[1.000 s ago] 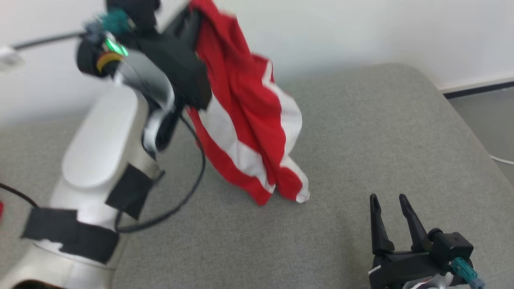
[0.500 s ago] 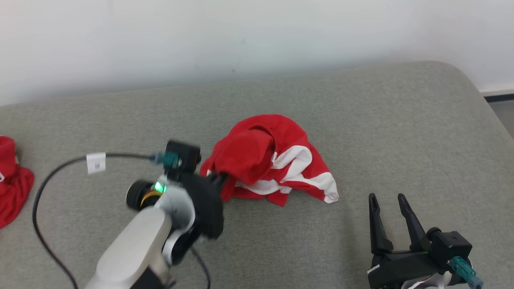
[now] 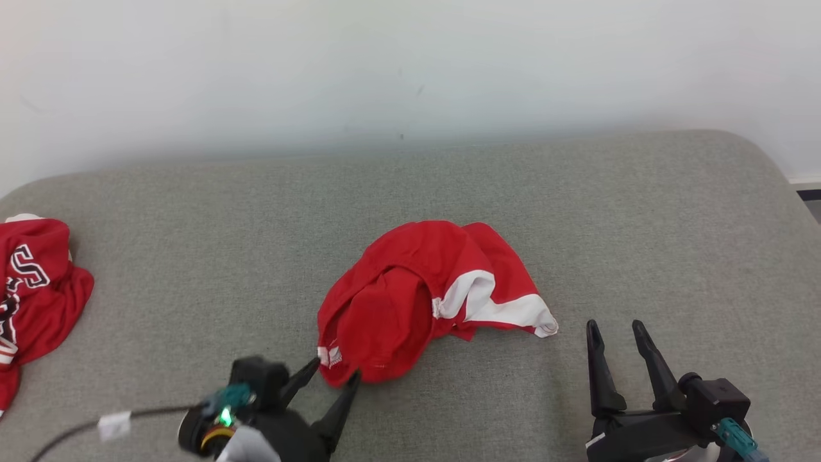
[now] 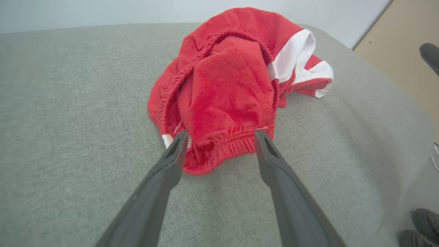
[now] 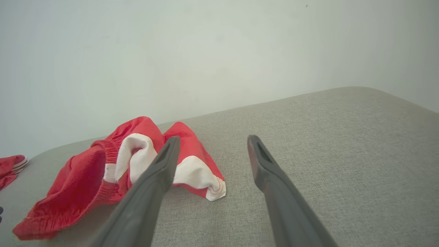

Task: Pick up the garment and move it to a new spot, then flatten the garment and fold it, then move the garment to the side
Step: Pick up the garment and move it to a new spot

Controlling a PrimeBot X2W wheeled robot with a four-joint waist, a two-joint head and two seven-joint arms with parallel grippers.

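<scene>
My left fingers point(image 4: 171, 161) are spread wide and hold nothing. Their two tips sit at either side of the elastic waistband of the red shorts point(image 3: 397, 301), right at the near edge of the fabric. The left tip looks to be brushing the cloth by a small white tag, though from the wrist view I cannot be sure it truly touches.

My right fingers point(image 3: 598, 372) are also wide apart and empty. They hover over bare grey upholstered pad point(image 3: 641, 224), near the white-trimmed leg hem but apart from it.

The shorts lie in a crumpled heap near the middle of the pad. The waistband is bunched and turned toward me, gaping open so the inner red fabric shows. A broad white stripe runs across the right side, and one leg trails out to my right, ending in a white hem corner. Far off at the pad's left edge lies another red garment point(image 3: 38, 289) with lettering on it.
</scene>
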